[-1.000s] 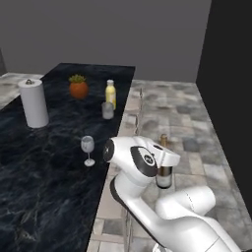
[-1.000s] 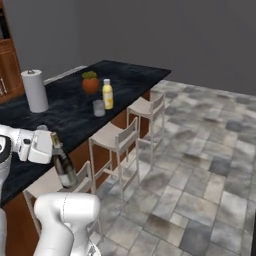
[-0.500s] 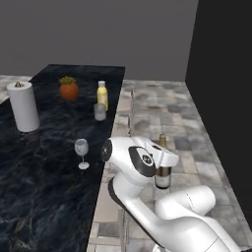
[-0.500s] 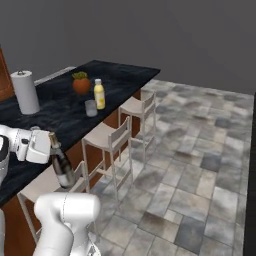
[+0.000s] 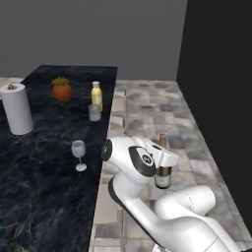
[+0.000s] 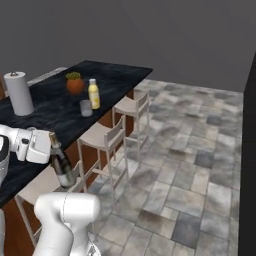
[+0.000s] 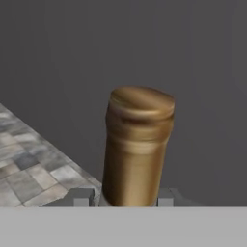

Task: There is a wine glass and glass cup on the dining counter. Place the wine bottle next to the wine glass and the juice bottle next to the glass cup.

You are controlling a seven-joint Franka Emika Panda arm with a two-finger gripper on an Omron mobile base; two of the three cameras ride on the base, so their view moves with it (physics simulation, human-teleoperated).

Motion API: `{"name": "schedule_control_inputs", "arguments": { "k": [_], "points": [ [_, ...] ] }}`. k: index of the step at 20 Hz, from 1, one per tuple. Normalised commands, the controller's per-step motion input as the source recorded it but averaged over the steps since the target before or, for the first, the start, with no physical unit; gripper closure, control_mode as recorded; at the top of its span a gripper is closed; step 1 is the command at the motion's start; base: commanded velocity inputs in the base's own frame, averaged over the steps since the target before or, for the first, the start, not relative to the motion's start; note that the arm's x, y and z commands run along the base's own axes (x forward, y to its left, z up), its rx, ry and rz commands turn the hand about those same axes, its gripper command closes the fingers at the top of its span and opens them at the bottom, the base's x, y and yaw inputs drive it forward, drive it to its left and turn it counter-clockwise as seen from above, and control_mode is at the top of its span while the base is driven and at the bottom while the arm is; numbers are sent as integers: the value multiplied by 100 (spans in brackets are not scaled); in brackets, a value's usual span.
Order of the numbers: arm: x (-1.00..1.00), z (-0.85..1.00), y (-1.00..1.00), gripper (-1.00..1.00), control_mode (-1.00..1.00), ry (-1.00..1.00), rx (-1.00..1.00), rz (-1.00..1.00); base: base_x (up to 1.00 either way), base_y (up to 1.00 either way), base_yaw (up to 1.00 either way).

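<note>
My gripper (image 5: 163,158) is shut on the wine bottle (image 5: 163,170), a slim dark bottle with a tan top and a pale label, held upright over the tiled floor to the right of the dining counter (image 5: 44,182). The right base view shows the wine bottle (image 6: 61,164) in the gripper (image 6: 51,146) beside the counter's edge. From the hand, the bottle's tan neck (image 7: 139,144) rises between the fingertips (image 7: 80,197). The wine glass (image 5: 78,154) stands near the counter's right edge. Farther back, the glass cup (image 5: 94,112) stands just in front of the juice bottle (image 5: 97,95).
A white paper-towel roll (image 5: 17,109) and a potted plant (image 5: 62,89) stand on the counter's far part. Pale wooden stools (image 6: 106,138) line the counter's floor side. Grey tiled floor (image 6: 190,165) opens out to the right, and a dark wall (image 5: 216,98) rises beyond it.
The whole picture has shifted, so the base has moved; the counter's things now lie further left in both base views. The wine bottle stays gripped the same way.
</note>
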Motion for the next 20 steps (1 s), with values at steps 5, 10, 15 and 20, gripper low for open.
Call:
{"name": "schedule_control_inputs", "arguments": {
  "k": [5,10,15,20],
  "points": [
    [0,0,0,100,100,0,0,0,-2,28,-2],
    [0,0,0,100,100,0,0,0,-24,31,1],
    [0,0,0,100,100,0,0,0,-48,27,0],
    [0,0,0,100,100,0,0,0,-30,30,3]
  ]
}}
